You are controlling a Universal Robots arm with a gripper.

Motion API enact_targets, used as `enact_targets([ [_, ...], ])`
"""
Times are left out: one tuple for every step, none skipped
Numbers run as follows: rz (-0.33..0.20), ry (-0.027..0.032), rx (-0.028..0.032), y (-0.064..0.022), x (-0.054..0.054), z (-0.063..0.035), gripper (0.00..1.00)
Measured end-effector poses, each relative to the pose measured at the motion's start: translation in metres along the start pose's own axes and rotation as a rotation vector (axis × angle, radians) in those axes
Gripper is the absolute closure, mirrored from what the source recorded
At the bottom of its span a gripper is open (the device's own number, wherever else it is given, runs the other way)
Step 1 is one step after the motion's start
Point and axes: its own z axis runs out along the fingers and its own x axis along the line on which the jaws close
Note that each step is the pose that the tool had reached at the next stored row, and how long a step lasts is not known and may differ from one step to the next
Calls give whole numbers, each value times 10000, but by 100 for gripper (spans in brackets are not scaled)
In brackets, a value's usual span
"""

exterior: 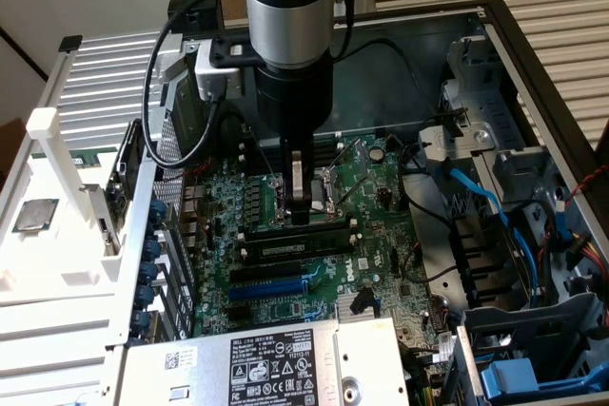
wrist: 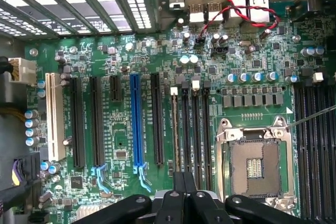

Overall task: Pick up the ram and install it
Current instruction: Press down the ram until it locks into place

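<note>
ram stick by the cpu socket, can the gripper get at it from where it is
Probably yes: the gripper hangs right above the ram, with nothing standing between them. Contact is unclear.

You're looking at a green motherboard carrying a blue slot, with blue cables lying beside it.

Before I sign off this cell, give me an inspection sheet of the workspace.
surface: green motherboard inside an open PC case; CPU socket uncovered.
job's things: ram seems to stand on edge in the memory slot furthest from the socket; whether it is fully seated cannot be told.
clutter: nothing seen.
grippers: gripper hangs low over the memory slots, just above the ram.
cables: red-black twisted wire across the board's edge; blue cables by the drive bays; black cable looping off the arm.
surroundings: labelled power supply; white fixture beside the case.
</note>
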Motion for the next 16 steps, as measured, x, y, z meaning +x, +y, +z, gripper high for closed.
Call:
enact_targets([
  [152,-3,-3,0,0,0,90],
  [306,-7,-6,0,0,0,90],
  [446,-10,-8,0,0,1,90],
  [604,-13,-12,0,0,0,90],
  [896,-18,-18,0,0,1,90],
  [1037,-21,-21,0,0,1,90],
  [1179,-23,-24,0,0,1,90],
  [1316,-25,-26,0,0,2,90],
  [1453,-27,-29,0,0,2,90],
  [1601,-30,-32,0,0,2,90],
  [1731,-31,-35,0,0,2,90],
  [1884,-34,-38,0,0,3,90],
  [2021,-37,-40,0,0,3,90],
  [2301,-42,-46,0,0,4,90],
  [2582,-47,-51,0,0,5,90],
  [2844,-48,-54,0,0,5,90],
])
